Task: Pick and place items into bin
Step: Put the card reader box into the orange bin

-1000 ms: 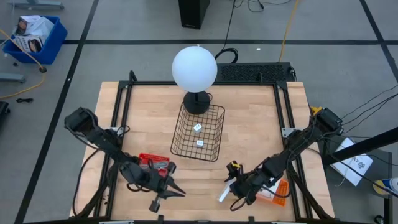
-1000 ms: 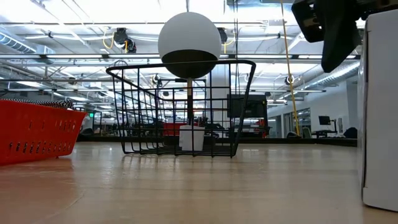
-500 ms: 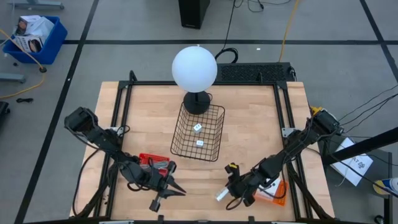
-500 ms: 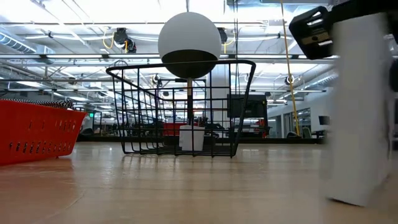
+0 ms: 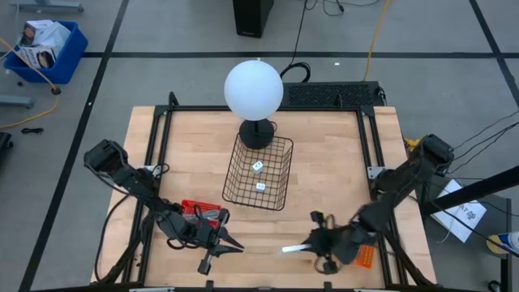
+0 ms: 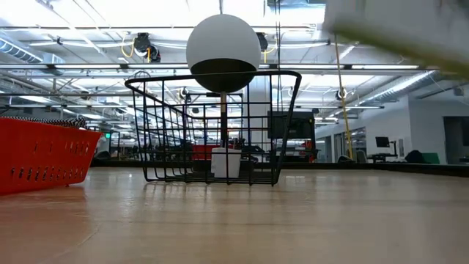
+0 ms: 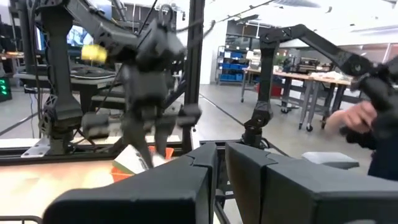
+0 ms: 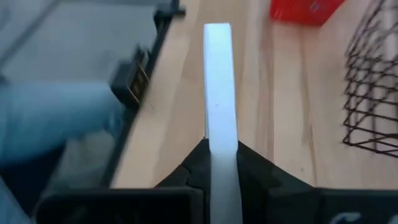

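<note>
A black wire basket (image 5: 259, 172) stands mid-table under a white ball lamp (image 5: 254, 88), with two tiny white blocks (image 5: 257, 166) on its floor. My right gripper (image 5: 312, 246) is near the table's front edge, right of centre, shut on a flat white packet (image 5: 292, 249). The packet shows edge-on in the right wrist view (image 8: 217, 87) and as a white blur high up in the low view (image 6: 399, 29). My left gripper (image 5: 223, 243) hovers shut near the front left with nothing between its fingers. My right gripper pinches the packet's two flat faces between its fingers at the packet's near end (image 8: 221, 134). The fingers reach in at a downward slant from the table's right. The packet sticks straight out ahead of them toward the left, lifted clear of the table.
A red tray (image 5: 199, 212) sits beside my left gripper, and an orange tray (image 5: 363, 256) lies at the front right under my right arm. Bare wood lies between the basket and the front edge. A person's hand (image 7: 354, 118) shows beyond the table.
My right gripper has taken hold of the white packet, which stood upright on the table, and has raised it. The packet is now clear of the wood and tipped toward level, pointing to the table's left.
</note>
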